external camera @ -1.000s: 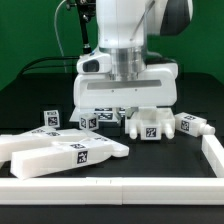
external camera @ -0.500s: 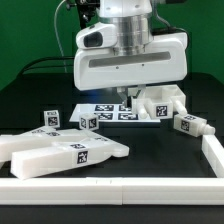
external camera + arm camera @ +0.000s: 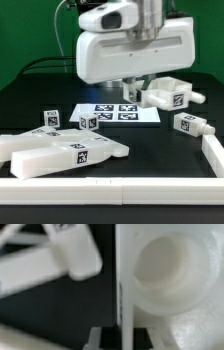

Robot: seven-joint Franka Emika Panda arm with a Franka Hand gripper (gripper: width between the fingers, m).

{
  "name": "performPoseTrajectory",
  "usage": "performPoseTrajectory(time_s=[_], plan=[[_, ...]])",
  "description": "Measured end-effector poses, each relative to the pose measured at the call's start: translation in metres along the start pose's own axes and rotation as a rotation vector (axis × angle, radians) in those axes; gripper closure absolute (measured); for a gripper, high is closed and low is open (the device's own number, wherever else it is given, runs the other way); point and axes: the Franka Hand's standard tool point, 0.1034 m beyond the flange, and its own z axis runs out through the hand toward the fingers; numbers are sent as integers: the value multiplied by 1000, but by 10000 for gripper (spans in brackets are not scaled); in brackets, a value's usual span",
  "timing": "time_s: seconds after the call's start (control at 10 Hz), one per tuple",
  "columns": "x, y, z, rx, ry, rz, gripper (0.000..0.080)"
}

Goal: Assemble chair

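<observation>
under the hand (image 3: pixel 132 90), the clamped chair part (image 3: pixel 172 96) shows partly.

A matte black tabletop (image 3: pixel 160 145) spreads across the scene under even light. A plain green backdrop (image 3: pixel 25 35) hangs behind it. A white rail (image 3: pixel 110 187) borders the near edge and turns along the exterior view's right. A dark cable (image 3: pixel 45 62) trails at the rear.

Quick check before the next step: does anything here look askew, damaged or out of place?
Nothing looks damaged or spilled. One chair part hangs above the table, held off-centre by the shut gripper.
</observation>
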Motion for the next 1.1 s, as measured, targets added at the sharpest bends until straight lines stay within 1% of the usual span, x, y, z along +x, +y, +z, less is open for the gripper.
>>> performPoseTrajectory(time_s=[0.1,0.2,0.4,0.5,0.6,0.7,0.8,0.9,1.0,1.1], plan=[[5,-1,4,7,-8,-193,770],[2,-1,6,9,-13,-222,770],[1,0,6,10,-13,-354,770],[4,1,7,1,-10,-426,770],[25,-2,8,-21,8,-527,770],[48,-8,7,-30,28,-604,770],[66,-9,7,-45,39,-776,770],[72,-8,7,-73,33,-886,770],[69,-6,8,-73,27,-948,770],[68,-3,8,-79,17,-1016,770]])
